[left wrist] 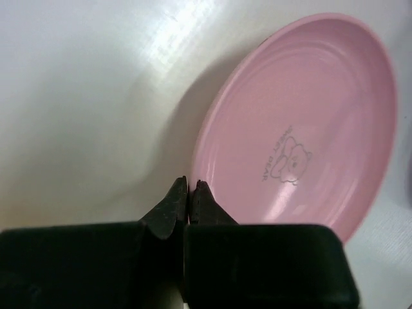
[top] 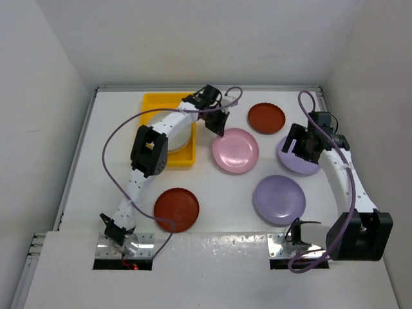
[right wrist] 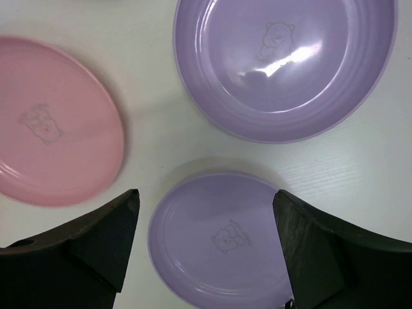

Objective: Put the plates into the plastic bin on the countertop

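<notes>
The left pincer is closed on the pink plate's rim, holding it; the right pincer gapes over a lavender plate.

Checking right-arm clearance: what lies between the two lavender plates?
Only bare countertop separates one lavender plate from the other lavender plate, as the right wrist view shows.

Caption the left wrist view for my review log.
Left end effector, shut on the rim of a pink bear-print plate, gripping it over the white countertop.
</notes>
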Tool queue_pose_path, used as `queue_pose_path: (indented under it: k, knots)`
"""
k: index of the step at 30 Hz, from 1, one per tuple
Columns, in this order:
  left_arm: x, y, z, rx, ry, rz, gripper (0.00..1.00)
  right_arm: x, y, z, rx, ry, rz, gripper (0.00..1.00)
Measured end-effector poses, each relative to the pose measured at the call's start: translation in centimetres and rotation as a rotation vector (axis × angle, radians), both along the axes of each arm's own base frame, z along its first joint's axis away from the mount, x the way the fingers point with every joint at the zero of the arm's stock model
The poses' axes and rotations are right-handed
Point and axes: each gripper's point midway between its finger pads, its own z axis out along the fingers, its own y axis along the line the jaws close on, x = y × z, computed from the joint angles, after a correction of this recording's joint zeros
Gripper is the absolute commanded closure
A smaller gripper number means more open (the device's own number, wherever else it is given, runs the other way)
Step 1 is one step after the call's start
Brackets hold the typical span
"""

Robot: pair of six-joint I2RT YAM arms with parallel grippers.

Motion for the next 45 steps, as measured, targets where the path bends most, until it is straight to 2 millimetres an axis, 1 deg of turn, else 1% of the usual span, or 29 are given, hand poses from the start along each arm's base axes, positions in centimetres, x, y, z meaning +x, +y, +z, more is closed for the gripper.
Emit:
queue_pose_path:
  k: [2, 4, 6, 8, 9, 10, 12, 13, 14, 15, 16, 17, 18, 19, 21, 23, 25, 27, 28, 30, 34, 35, 36, 39, 40, 41, 45]
  knots:
    - [1.3, 0.8, 2.1, -0.032, -0.039, 0.005, 1.0, 0.2, 0.5, -0.4, 0.004, 0.012, 0.015, 0.17]
    - [2.8, 2.0, 5.1, -0.068, -0.103, 0.013, 1.0, 0.4, 1.2, -0.7, 0.008, 0.017, 0.033, 0.17]
    - [4.1, 3.7, 9.0, -0.101, -0.178, 0.033, 1.0, 0.6, 2.1, -0.9, 0.012, 0.02, 0.054, 0.18]
    - [5.5, 6.6, 13.7, -0.128, -0.271, 0.072, 1.0, 0.9, 3.1, -1.2, 0.012, 0.021, 0.079, 0.18]
    - [6.1, 8.5, 15.9, -0.132, -0.319, 0.099, 1.0, 1.1, 3.6, -1.3, 0.011, 0.023, 0.092, 0.18]
    - [6.9, 11.0, 18.2, -0.13, -0.372, 0.137, 1.0, 1.2, 4.0, -1.5, 0.011, 0.027, 0.101, 0.18]
    - [8.3, 16.8, 21.9, -0.103, -0.471, 0.234, 1.0, 1.4, 5.0, -2.0, 0.012, 0.037, 0.12, 0.18]
    - [8.6, 19.9, 23.3, -0.079, -0.509, 0.288, 1.0, 1.5, 5.6, -2.4, 0.013, 0.044, 0.131, 0.18]
    - [8.7, 22.8, 24.0, -0.054, -0.531, 0.336, 1.0, 1.6, 6.0, -2.7, 0.012, 0.051, 0.139, 0.18]
    - [8.7, 26.1, 24.1, -0.017, -0.541, 0.394, 1.0, 1.7, 6.4, -3.0, 0.011, 0.056, 0.146, 0.18]
    - [8.5, 28.5, 23.7, 0.015, -0.536, 0.436, 1.0, 1.8, 6.9, -3.3, 0.007, 0.063, 0.155, 0.18]
    - [8.2, 30.7, 22.7, 0.048, -0.514, 0.473, 1.0, 2.0, 7.3, -3.5, 0.005, 0.071, 0.162, 0.18]
    - [7.9, 32.3, 21.3, 0.08, -0.482, 0.498, 1.0, 2.3, 7.7, -3.7, 0.004, 0.078, 0.17, 0.18]
    - [7.6, 33.4, 19.5, 0.106, -0.44, 0.513, 1.0, 2.6, 8.2, -3.7, 0.005, 0.08, 0.177, 0.18]
    - [6.8, 34.1, 15.6, 0.136, -0.34, 0.514, 1.0, 3.4, 9.1, -3.4, 0.006, 0.076, 0.192, 0.18]
    - [6.0, 34.0, 11.9, 0.155, -0.245, 0.501, 1.0, 4.3, 9.9, -2.8, 0.005, 0.059, 0.206, 0.18]
    - [5.5, 34.0, 9.1, 0.163, -0.174, 0.493, 1.0, 5.2, 10.6, -2.1, 0.001, 0.04, 0.215, 0.18]
    - [5.1, 33.9, 7.3, 0.165, -0.129, 0.489, 1.0, 5.6, 11.1, -1.5, 0.002, 0.024, 0.224, 0.18]
    - [5.0, 33.8, 6.8, 0.162, -0.111, 0.489, 1.0, 5.7, 11.2, -1.4, 0.004, 0.022, 0.226, 0.18]
    - [4.9, 33.7, 6.5, 0.156, -0.102, 0.49, 1.0, 5.6, 10.9, -1.6, 0.006, 0.035, 0.216, 0.18]
    - [5.2, 33.4, 6.4, 0.137, -0.111, 0.487, 0.99, 4.7, 9.4, -2.9, 0.014, 0.084, 0.155, 0.18]
    - [5.2, 33.4, 6.3, 0.134, -0.111, 0.487, 0.92, 4.2, 9.0, -3.4, 0.016, 0.1, 0.139, 0.18]
    - [5.0, 33.4, 6.0, 0.135, -0.104, 0.485, 0.87, 3.6, 8.5, -4.0, 0.019, 0.12, 0.119, 0.18]
    - [4.7, 33.3, 5.4, 0.133, -0.089, 0.485, 0.79, 1.5, 7.1, -5.3, 0.037, 0.167, 0.056, 0.18]
    - [4.6, 33.3, 5.2, 0.134, -0.085, 0.485, 0.74, 1.0, 6.7, -5.6, 0.048, 0.175, 0.037, 0.18]
    - [4.6, 33.3, 5.2, 0.135, -0.084, 0.484, 0.72, 0.4, 6.3, -5.7, 0.061, 0.178, 0.012, 0.18]
    - [4.7, 33.5, 4.6, 0.142, -0.076, 0.486, 0.64, -1.6, 4.1, -6.3, 0.091, 0.182, -0.098, 0.13]
